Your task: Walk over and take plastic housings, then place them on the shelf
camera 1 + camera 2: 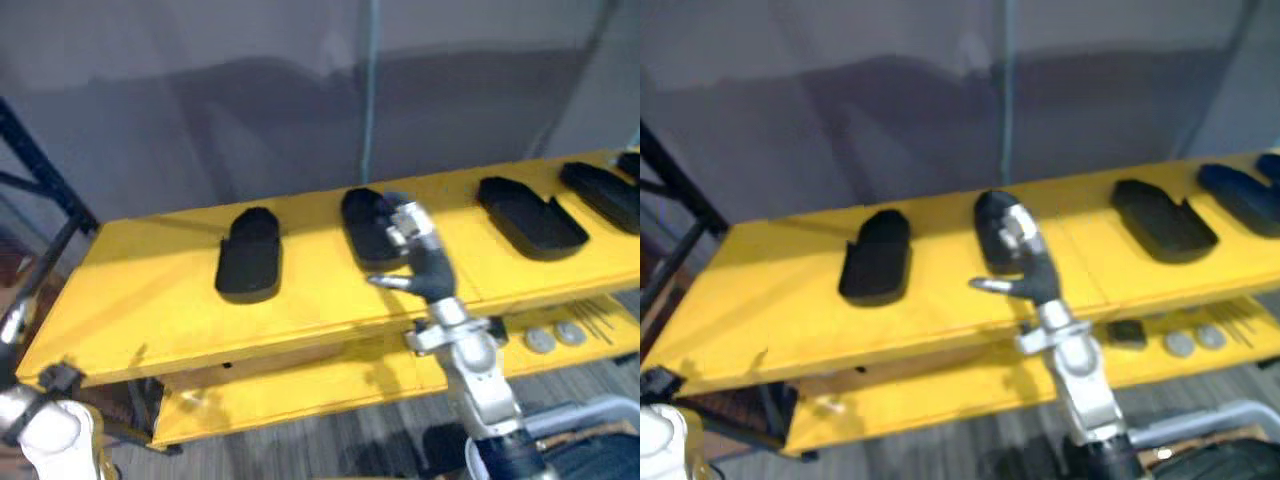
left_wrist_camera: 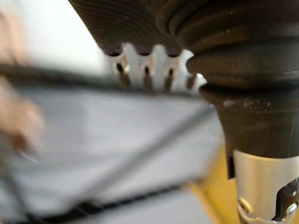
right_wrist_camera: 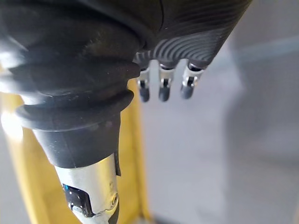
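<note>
Several black plastic housings lie in a row on the top board of a yellow shelf (image 1: 150, 290): one at the left (image 1: 250, 255), one in the middle (image 1: 362, 222), one further right (image 1: 530, 215) and more at the right end (image 1: 605, 192). My right hand (image 1: 425, 262) is raised over the shelf's front edge, just in front of the middle housing. It is open, thumb sticking out sideways, with nothing in it. In its wrist view the right hand (image 3: 161, 86) has relaxed fingers and is empty. My left hand (image 2: 252, 126) hangs low at the shelf's left end, open and empty.
A lower yellow board (image 1: 330, 385) carries two grey discs (image 1: 553, 337), a small dark block (image 1: 1127, 332) and thin rods (image 1: 598, 320). A black metal frame (image 1: 40, 175) stands at the left. Behind the shelf are a grey wall and a thin upright pole (image 1: 370, 90).
</note>
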Controlling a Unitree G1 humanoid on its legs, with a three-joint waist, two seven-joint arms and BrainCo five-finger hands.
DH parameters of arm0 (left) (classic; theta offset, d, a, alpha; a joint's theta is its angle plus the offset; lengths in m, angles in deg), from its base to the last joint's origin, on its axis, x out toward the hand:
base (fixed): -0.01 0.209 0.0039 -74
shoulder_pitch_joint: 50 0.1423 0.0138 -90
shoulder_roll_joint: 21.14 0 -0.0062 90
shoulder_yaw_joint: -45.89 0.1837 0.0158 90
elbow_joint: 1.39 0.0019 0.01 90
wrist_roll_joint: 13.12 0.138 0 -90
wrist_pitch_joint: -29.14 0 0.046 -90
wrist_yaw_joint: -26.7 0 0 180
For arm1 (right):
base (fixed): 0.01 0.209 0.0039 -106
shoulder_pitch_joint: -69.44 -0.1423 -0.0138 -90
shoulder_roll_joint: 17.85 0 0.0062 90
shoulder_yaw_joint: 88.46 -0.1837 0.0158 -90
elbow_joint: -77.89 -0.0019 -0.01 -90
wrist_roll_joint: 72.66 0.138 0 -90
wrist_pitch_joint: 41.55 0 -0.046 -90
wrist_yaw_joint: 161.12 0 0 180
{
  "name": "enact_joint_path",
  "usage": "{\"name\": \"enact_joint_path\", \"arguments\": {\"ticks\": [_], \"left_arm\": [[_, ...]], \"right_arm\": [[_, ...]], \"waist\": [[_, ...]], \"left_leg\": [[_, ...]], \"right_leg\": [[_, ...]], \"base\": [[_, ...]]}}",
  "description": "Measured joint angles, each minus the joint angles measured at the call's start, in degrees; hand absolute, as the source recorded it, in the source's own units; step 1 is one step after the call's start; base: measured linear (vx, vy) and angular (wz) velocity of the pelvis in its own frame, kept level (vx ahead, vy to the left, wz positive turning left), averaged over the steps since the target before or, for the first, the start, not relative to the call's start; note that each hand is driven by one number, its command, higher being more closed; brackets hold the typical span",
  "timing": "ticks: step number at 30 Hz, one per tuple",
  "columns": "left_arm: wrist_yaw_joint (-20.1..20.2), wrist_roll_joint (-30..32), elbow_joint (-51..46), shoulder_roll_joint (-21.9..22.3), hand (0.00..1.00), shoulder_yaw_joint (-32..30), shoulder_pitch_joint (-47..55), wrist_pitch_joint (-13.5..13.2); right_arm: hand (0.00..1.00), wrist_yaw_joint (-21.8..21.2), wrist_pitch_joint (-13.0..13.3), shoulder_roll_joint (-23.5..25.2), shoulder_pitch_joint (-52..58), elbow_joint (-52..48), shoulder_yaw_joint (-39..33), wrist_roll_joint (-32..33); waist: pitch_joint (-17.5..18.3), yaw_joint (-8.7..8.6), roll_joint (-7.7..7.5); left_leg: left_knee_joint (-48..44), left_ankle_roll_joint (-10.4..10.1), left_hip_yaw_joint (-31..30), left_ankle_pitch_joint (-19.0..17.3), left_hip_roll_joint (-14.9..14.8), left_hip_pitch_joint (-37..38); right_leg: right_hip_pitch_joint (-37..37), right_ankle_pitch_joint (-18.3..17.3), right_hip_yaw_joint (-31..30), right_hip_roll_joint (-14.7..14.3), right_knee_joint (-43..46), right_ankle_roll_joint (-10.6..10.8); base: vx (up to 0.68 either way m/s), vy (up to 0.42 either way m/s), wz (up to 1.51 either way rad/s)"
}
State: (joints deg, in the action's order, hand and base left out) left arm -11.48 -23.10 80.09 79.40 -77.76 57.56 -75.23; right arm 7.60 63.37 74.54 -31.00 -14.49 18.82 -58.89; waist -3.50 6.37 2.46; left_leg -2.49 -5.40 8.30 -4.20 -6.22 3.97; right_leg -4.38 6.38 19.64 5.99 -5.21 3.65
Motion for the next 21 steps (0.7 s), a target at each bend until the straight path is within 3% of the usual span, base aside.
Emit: {"name": "enact_joint_path", "arguments": {"ticks": [4,6,9,12,17,21], "left_arm": [[1.30,-10.01,14.50,4.88,0.00,-0.81,2.24,-0.60],[2.57,-10.47,23.72,6.94,0.00,-3.20,3.29,-2.01],[3.53,-10.42,31.68,6.98,0.00,-4.03,4.45,-3.41],[6.25,-9.94,38.04,6.81,0.00,-3.54,3.80,-3.90],[13.54,-9.72,45.85,5.75,0.00,-2.37,2.76,-1.40],[21.05,-10.51,50.12,5.79,0.00,0.54,2.50,2.58]], "right_arm": [[0.00,-6.74,-2.68,-0.29,-6.77,9.41,2.43,0.28],[0.00,-11.24,-4.07,-1.13,-10.59,13.61,4.09,1.73],[0.00,-16.60,-4.24,-1.63,-13.06,16.72,6.61,3.11],[0.00,-22.31,-4.57,-2.49,-15.05,17.02,9.57,3.64],[0.00,-28.58,-4.60,-2.60,-15.47,17.39,12.71,3.63],[0.00,-31.78,-4.60,-2.71,-17.90,20.61,13.25,3.57]], "waist": [[-0.45,2.32,-1.19],[-0.65,2.85,-2.83],[-0.57,4.08,-3.96],[-1.18,4.09,-4.56],[-1.60,4.09,-4.80],[-2.59,4.08,-4.98]], "left_leg": [[0.25,-0.28,-2.20,0.52,0.07,-0.09],[0.31,-0.32,-3.41,0.56,0.06,-0.23],[0.32,-0.33,-4.11,0.55,0.25,-0.28],[0.05,-0.21,-4.80,0.48,0.75,-1.12],[-0.07,0.11,-4.67,0.07,0.74,-1.14],[-0.07,0.28,-4.58,-0.06,0.62,-1.03]], "right_leg": [[-1.18,-0.30,2.32,0.23,0.06,0.28],[-1.68,-0.68,3.71,0.23,0.51,0.50],[-1.83,-0.74,4.10,0.37,0.52,0.56],[-1.82,-0.75,4.74,0.87,0.53,0.57],[-1.90,-0.83,4.55,0.89,0.53,0.58],[-1.90,-0.93,4.33,0.78,0.53,0.50]], "base": [[0.05,0.024,0.32],[0.08,0.022,0.29],[0.10,0.044,0.15],[0.01,0.049,0.14],[-0.01,0.024,-0.01],[-0.01,0.007,-0.02]]}}
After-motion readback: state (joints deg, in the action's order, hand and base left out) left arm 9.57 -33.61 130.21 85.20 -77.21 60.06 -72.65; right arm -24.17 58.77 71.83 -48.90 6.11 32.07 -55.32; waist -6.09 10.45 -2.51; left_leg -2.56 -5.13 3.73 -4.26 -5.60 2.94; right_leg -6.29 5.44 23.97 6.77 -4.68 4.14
